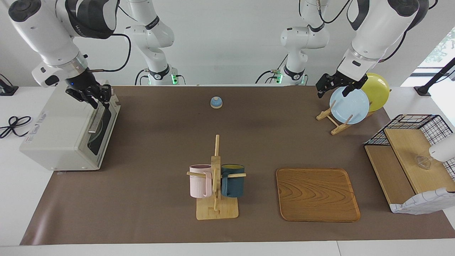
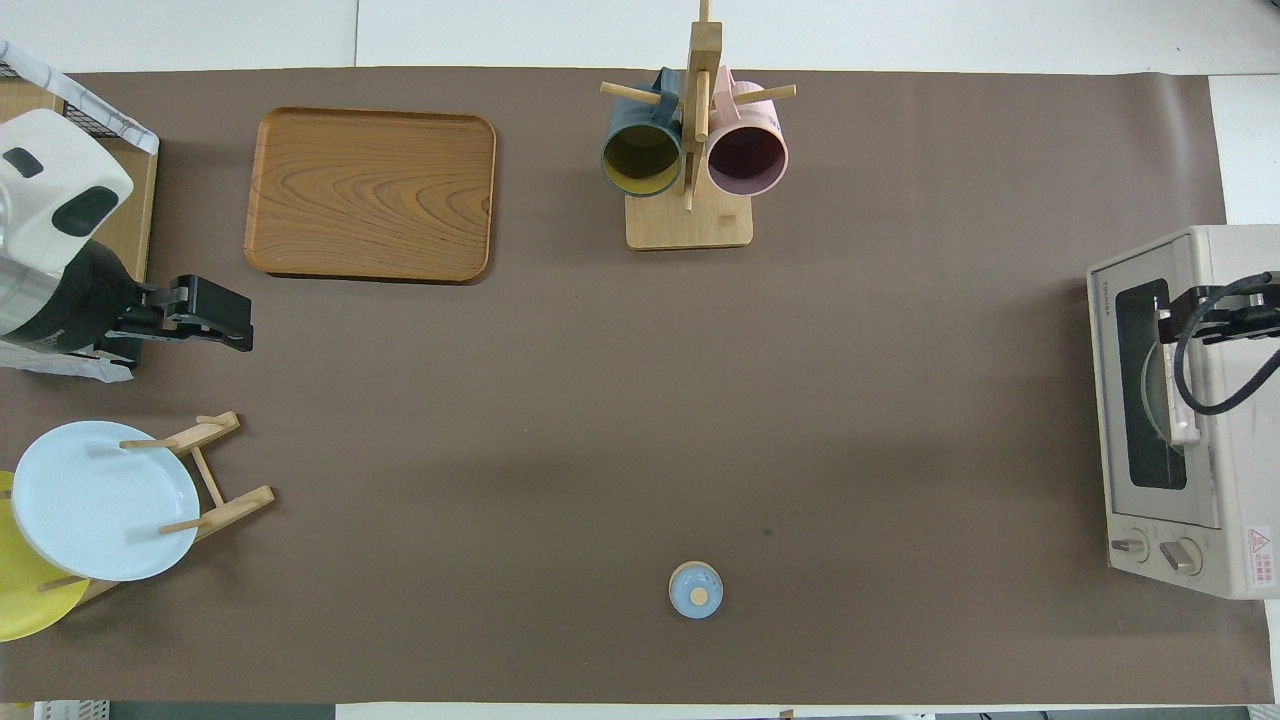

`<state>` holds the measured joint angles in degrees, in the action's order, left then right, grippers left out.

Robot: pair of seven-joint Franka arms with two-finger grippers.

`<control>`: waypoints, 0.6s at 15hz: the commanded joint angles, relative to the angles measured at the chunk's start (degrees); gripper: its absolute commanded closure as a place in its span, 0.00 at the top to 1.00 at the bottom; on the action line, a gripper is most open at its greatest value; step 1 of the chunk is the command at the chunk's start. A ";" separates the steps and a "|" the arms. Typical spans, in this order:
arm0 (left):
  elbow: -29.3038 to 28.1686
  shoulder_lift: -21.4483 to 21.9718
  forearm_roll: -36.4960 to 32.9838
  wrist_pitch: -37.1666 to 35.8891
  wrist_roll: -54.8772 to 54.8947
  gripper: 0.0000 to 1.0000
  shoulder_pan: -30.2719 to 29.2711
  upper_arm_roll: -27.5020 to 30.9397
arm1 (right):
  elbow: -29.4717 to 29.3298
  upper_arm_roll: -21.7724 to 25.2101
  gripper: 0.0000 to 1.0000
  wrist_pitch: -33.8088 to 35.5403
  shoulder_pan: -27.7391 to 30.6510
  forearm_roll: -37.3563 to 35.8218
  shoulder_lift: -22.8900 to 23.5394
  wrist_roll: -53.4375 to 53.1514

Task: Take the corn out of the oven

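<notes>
A white wall is backing the facing view, and a brown mat is covering the worktop (image 1: 160, 142). The oven (image 1: 67, 131) is sitting at the right arm's end, its door shut. The right gripper (image 1: 95, 96) is hanging at the upper end of the oven's bar handle (image 1: 96, 119); whether its fingers are clenched on the bar, I cannot tell. The corn is not showing (only a pale round shape is glinting through the dark glass). The left gripper (image 1: 336, 87) is waiting near the blue plate (image 1: 350, 105) in the wooden plate rack, a yellow plate (image 1: 377, 90) standing beside it; its fingers are looking spread. A mug stand (image 1: 216, 177) and a wooden tray (image 1: 317, 193) are lying farther from the robots, and a small bell (image 1: 216, 102) nearer to them.

From overhead, the right gripper (image 2: 1185, 318) is covering the handle's end on the oven (image 2: 1180, 420). The left gripper (image 2: 215, 315) is hovering between the tray (image 2: 370, 195) and the blue plate (image 2: 100, 498).
</notes>
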<state>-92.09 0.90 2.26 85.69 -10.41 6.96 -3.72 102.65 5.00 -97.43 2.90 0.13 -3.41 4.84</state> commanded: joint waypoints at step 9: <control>-0.72 0.95 0.99 0.18 0.31 1.00 -0.80 -0.23 | 14.06 -0.43 0.00 -10.41 2.19 -6.45 -3.80 -5.46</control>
<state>-92.09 0.90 2.26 85.69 -10.41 6.96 -3.72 114.70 5.04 -106.61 4.20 -4.69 -6.81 0.36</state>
